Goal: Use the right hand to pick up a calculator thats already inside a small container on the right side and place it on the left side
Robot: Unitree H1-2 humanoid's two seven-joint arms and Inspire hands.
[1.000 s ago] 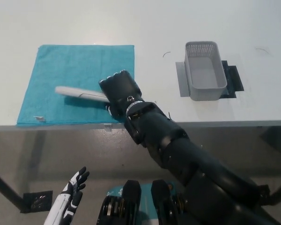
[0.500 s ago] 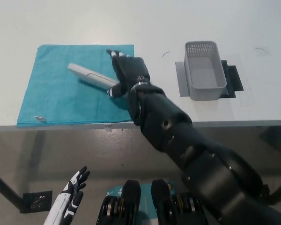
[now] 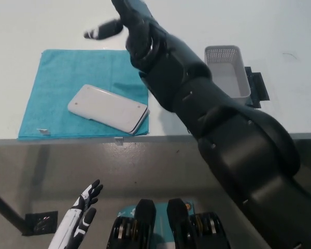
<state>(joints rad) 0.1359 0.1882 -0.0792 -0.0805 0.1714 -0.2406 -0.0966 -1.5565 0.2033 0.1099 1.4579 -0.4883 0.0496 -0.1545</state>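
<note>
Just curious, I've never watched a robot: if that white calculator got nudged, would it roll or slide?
Probably slide, not roll: the calculator is flat and lies face down. The towel under it looks grippy, so likely some drag. One corner overhangs the towel's edge near the table rim, so a hard push might drop it.

A white calculator lies flat and slantwise on a teal towel, its right end near the towel's right edge. The black right hand is raised above the towel's far edge, holding nothing, fingers spread. A grey perforated container sits well right of the towel, partly hidden by the arm. The white left hand rests below the towel, under the table edge, fingers apart.
</note>
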